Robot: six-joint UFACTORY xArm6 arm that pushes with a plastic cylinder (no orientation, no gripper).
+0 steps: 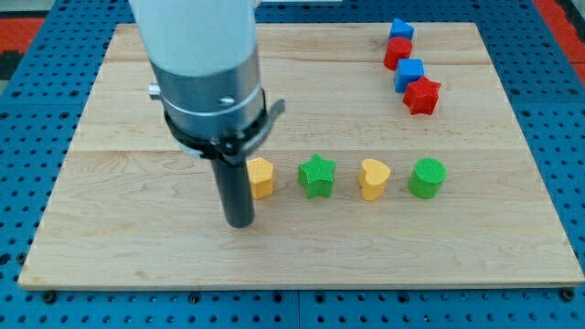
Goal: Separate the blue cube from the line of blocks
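- My tip (pixel 239 222) is set on the counter (pixel 110 238), touching or just beside the yellow block (pixel 261 177); no jaws exist.
- The blue cube (pixel 409 73), far right, is wedged between red blocks (pixel 398 53); a careless push risks scattering them.

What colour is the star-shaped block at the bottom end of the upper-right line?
Red: the red star, clearest in the camera view, sits just below the blue cube.
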